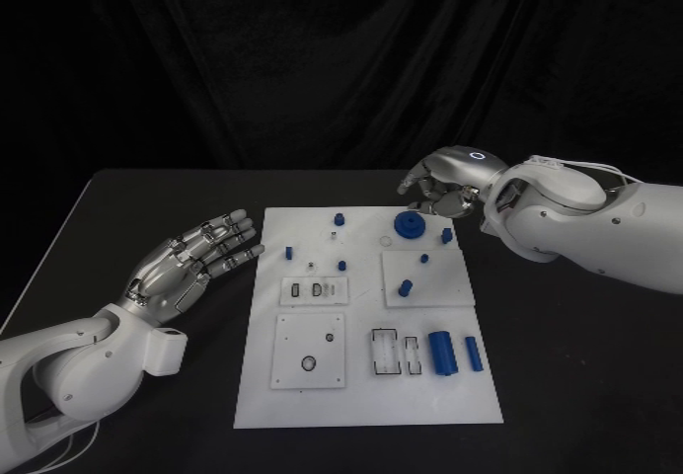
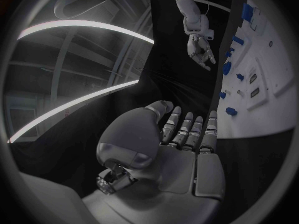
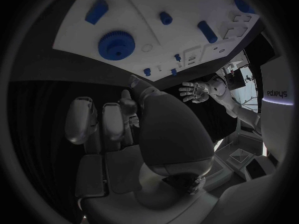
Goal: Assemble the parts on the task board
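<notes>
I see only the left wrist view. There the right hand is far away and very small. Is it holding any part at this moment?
Observer: No. In the right wrist view the right hand holds nothing, and its fingers are bare.
Operator: Thank you. Where is this hand in relation to the board?
Observer: In the head view it is at the far edge of the task board, just behind the blue gear, which lies on the board apart from the fingers.
</notes>
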You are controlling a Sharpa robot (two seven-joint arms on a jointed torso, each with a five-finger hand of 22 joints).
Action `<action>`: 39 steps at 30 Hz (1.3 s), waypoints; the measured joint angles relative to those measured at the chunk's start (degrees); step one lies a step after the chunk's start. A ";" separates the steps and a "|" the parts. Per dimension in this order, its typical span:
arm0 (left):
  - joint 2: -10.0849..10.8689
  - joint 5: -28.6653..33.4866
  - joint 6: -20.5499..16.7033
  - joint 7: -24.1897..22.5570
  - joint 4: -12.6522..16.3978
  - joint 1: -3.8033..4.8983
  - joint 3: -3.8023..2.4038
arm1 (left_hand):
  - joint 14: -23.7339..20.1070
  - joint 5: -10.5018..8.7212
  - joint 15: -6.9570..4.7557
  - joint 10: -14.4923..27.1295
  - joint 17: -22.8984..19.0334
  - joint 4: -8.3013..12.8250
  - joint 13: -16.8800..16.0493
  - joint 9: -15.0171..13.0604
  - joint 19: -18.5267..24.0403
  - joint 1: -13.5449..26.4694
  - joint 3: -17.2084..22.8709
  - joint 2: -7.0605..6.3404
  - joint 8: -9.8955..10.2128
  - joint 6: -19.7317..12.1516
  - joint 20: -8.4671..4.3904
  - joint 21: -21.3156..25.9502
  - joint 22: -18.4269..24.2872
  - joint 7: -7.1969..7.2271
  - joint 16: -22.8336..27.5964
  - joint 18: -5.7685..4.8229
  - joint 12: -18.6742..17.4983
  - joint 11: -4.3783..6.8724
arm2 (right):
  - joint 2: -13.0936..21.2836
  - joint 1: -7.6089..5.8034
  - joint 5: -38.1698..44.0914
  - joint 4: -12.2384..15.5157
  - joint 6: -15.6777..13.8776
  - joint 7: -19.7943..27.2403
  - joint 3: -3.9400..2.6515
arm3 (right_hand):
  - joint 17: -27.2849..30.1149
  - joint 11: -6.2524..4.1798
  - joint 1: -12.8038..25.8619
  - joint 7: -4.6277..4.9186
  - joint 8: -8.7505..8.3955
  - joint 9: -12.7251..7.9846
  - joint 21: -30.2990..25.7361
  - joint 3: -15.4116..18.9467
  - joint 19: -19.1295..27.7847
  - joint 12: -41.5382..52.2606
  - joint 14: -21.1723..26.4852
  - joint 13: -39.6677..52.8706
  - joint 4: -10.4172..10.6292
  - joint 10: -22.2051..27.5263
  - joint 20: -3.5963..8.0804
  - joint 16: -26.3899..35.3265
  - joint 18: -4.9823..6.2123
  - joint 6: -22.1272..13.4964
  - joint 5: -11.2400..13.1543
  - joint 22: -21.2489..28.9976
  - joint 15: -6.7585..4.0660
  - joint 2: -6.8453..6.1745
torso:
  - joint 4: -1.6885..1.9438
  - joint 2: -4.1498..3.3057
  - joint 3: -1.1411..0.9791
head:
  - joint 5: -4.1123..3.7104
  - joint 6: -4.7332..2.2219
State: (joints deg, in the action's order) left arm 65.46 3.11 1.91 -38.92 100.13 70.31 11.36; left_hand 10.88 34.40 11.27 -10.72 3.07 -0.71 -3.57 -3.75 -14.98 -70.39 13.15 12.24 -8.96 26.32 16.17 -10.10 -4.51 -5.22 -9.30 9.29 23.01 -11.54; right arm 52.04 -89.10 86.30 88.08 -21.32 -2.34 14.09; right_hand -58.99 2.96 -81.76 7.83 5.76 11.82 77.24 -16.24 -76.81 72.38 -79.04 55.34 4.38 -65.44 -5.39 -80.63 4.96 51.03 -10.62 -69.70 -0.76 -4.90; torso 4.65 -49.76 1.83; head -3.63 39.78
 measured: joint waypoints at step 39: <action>-1.30 0.34 0.53 0.00 -1.32 0.00 0.42 | 0.40 0.00 -0.01 0.06 0.05 0.16 0.01 0.01 0.00 0.00 0.48 0.00 0.00 0.00 0.00 -0.22 0.00 0.00 -0.23 0.00 0.00 0.05 | -0.74 3.35 -0.22 -2.13 1.36 -7.04 0.14 | -15.95 -0.92 8.32 -0.53 -1.33 -2.13 12.41 5.25 -7.25 17.47 -4.94 19.60 3.59 -18.50 0.28 -9.23 -4.55 -3.01 -1.70 -5.23 -0.52 -0.21 | -0.12 0.10 0.11 | -0.47 0.20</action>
State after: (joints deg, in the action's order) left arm 64.16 3.45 2.45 -38.92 98.81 70.31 11.78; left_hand 11.28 34.40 11.26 -10.66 3.12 -0.55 -3.56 -3.74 -14.98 -70.40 13.63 12.25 -8.96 26.32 16.17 -10.32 -4.51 -5.22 -9.53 9.29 23.01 -11.49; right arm 51.30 -85.75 86.08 85.96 -19.95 -9.38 14.23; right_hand -74.93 2.04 -73.44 7.30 4.43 9.70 89.65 -11.00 -84.05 89.85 -83.99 74.94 7.97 -83.94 -5.11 -89.86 0.42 48.02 -12.32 -74.93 -1.28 -5.11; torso 4.53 -49.66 1.94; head -4.09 39.98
